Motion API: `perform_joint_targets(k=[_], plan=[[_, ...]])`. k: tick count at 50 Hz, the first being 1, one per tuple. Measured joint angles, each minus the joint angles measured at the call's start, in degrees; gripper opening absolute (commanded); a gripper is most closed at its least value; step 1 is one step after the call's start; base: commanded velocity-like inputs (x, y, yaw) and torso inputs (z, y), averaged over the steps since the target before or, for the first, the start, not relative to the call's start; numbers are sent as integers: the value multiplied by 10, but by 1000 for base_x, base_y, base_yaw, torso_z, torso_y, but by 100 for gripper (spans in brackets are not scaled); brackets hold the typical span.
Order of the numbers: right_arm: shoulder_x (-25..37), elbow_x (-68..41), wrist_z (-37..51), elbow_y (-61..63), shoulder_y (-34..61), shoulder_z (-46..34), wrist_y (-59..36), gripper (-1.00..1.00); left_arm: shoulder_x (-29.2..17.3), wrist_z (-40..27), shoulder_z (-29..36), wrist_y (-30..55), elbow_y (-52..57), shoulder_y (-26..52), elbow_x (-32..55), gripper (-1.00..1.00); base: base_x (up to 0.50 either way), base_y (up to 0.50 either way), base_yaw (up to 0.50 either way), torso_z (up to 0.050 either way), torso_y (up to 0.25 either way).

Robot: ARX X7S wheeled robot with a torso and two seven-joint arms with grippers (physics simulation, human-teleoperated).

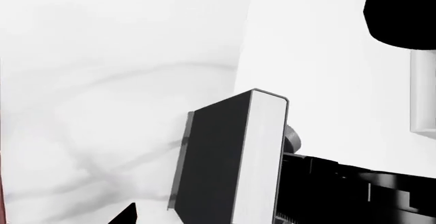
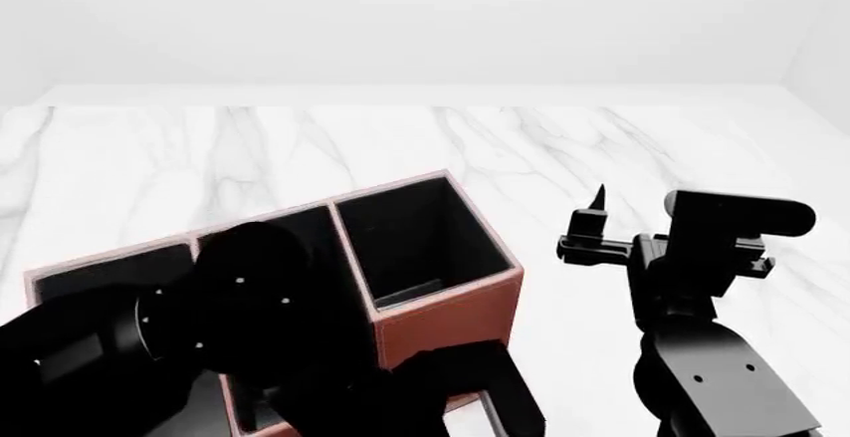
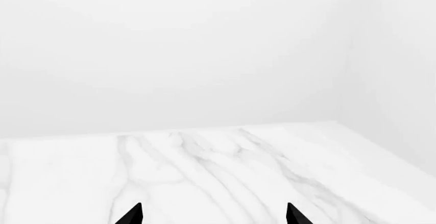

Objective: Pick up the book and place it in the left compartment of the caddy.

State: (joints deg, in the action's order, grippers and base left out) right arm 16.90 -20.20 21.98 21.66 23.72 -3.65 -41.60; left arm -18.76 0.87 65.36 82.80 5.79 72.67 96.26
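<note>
The book (image 1: 225, 163), black cover with white page edges, stands on end between the jaws of my left gripper (image 1: 210, 217). One fingertip (image 1: 126, 216) shows with a gap of bare background between it and the cover. The other finger is hidden behind the book. The jaws stand wide. In the head view my left arm (image 2: 226, 308) covers much of the reddish-brown caddy (image 2: 449, 310), and the book is hidden there. Part of the left compartment (image 2: 100, 270) shows past the arm. My right gripper (image 3: 212, 215) is open and empty, held above the table to the right of the caddy (image 2: 594, 220).
The white marble table (image 2: 571, 148) runs back to a white wall. The caddy's right-hand slot (image 2: 418, 238) is black-lined and deep. Black parts of the robot (image 1: 354, 193) show beside the book in the left wrist view.
</note>
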Motion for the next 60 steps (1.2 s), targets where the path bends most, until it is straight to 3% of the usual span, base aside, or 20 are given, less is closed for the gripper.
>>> perform_joint_targets(k=[30, 60], plan=[[3, -5, 4, -2, 2, -5, 3, 100, 33, -52, 53, -5, 11, 15, 58, 100, 0, 0, 0, 0, 0], [6, -12, 3, -13, -4, -3, 16, 100, 64, 42, 107, -15, -35, 22, -30, 100, 0, 0, 0, 0, 0]])
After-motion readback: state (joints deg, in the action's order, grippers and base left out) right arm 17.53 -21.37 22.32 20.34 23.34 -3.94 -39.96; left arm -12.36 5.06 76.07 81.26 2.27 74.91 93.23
